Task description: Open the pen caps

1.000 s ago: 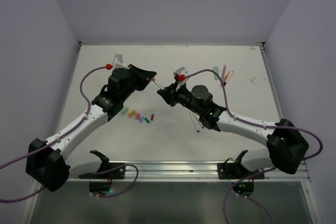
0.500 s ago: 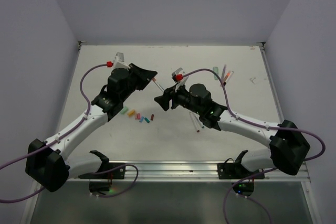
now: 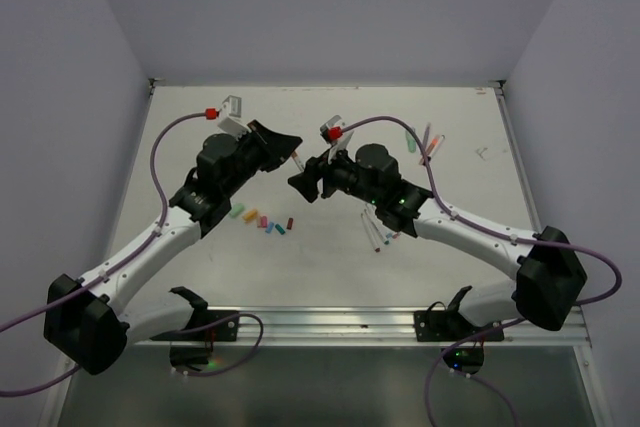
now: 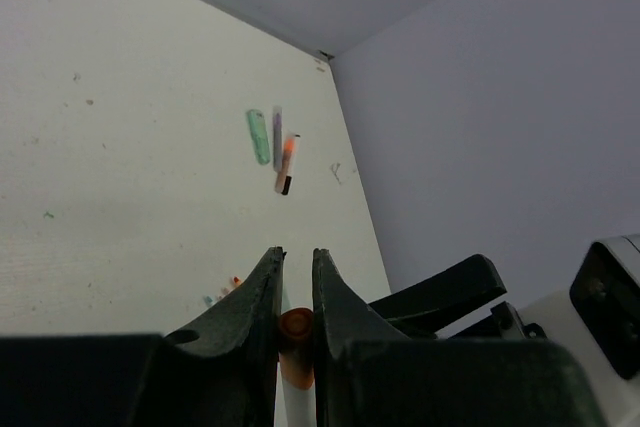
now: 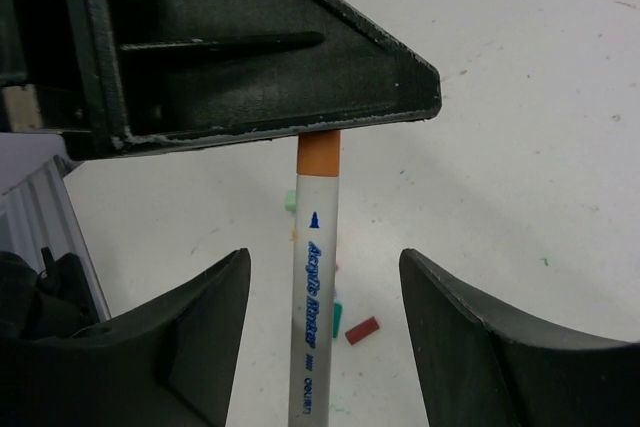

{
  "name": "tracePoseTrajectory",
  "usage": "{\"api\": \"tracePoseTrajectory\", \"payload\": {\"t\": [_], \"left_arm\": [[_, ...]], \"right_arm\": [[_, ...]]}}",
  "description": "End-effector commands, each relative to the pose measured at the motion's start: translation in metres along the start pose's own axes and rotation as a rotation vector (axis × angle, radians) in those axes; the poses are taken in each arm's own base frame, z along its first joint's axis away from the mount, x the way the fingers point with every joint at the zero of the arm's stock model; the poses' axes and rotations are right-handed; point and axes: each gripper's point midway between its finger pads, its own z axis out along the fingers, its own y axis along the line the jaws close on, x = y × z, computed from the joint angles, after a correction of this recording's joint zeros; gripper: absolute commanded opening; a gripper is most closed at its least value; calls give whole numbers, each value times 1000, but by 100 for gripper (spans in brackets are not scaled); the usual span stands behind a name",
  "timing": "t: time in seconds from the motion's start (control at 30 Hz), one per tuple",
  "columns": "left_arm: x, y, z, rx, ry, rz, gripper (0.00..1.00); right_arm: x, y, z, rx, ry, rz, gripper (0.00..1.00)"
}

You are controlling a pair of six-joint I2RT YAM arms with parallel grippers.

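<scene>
A white-barrelled pen (image 5: 315, 287) with an orange end (image 4: 294, 328) hangs in the air between the arms. My left gripper (image 4: 295, 253) is shut on that orange end, and the barrel sticks out toward the right arm. My right gripper (image 5: 325, 267) is open; its jaws stand wide on either side of the barrel without touching it. From above, the left gripper (image 3: 291, 152) and right gripper (image 3: 305, 183) meet over mid-table. Several loose pen caps (image 3: 262, 220) lie in a row on the table; a red cap (image 5: 362, 330) and a mint cap (image 5: 289, 203) show below the pen.
More pens (image 3: 425, 141) lie at the back right, among them a pale green highlighter (image 4: 258, 136). Other pens (image 3: 378, 233) lie under the right forearm. Walls close the table (image 3: 330, 267) on the left, back and right.
My right gripper has opened and let go of the pen barrel. Both arms have shifted slightly toward the back, and the left gripper has kept its hold on the orange end.
</scene>
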Motion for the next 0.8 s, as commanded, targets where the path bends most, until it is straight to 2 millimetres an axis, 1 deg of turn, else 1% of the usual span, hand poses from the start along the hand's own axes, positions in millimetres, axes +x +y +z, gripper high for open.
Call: {"api": "tracePoseTrajectory", "payload": {"t": [0.0, 0.07, 0.17, 0.2, 0.27, 0.3, 0.33, 0.37, 0.4, 0.43, 0.5, 0.53, 0.57, 0.6, 0.63, 0.67, 0.7, 0.73, 0.77], "left_arm": [[-8, -25, -7, 123, -29, 73, 0], [-9, -29, -8, 143, -31, 83, 0], [-10, -34, -10, 174, -43, 104, 0], [-9, -33, -11, 179, -47, 119, 0], [-13, -36, -12, 201, -69, 128, 0], [-12, -35, -13, 206, -73, 130, 0], [-16, -37, -13, 213, -97, 131, 0], [-18, -36, -14, 214, -113, 129, 0], [-19, -34, -15, 213, -124, 125, 0], [-27, -37, -16, 220, -168, 123, 0], [-35, -37, -21, 222, -217, 112, 0], [-48, -39, -24, 220, -284, 106, 0], [-54, -41, -27, 221, -316, 102, 0], [-68, -44, -33, 223, -382, 91, 0], [-76, -47, -36, 227, -417, 89, 0], [-83, -50, -41, 233, -450, 84, 0], [-90, -53, -44, 234, -479, 77, 0], [-100, -56, -48, 235, -526, 67, 0], [-107, -60, -52, 244, -552, 54, 0]], "right_arm": [[-10, 1, 7, -2, -7, 3, 65], [-10, 1, 9, -5, -5, 0, 60], [-8, 0, 8, -2, -1, -4, 48], [-7, -1, 7, 0, 2, -6, 37], [-1, -4, 4, 15, 15, -14, 24], [1, -5, 1, 23, 23, -16, 13], [5, -7, -1, 28, 31, -21, 7], [13, -10, -3, 41, 48, -22, 2], [17, -12, -7, 48, 62, -25, 0], [28, -15, -10, 55, 85, -22, 0], [41, -17, -14, 61, 114, -17, 0], [46, -18, -17, 63, 124, -17, 0], [61, -21, -21, 66, 156, -11, 0], [69, -21, -24, 63, 173, -10, 0], [74, -21, -27, 62, 184, -8, 0], [90, -24, -32, 65, 216, -7, 0], [96, -26, -34, 68, 226, -10, 0], [109, -27, -39, 65, 253, -6, 0], [115, -27, -41, 63, 263, -1, 0]]}}
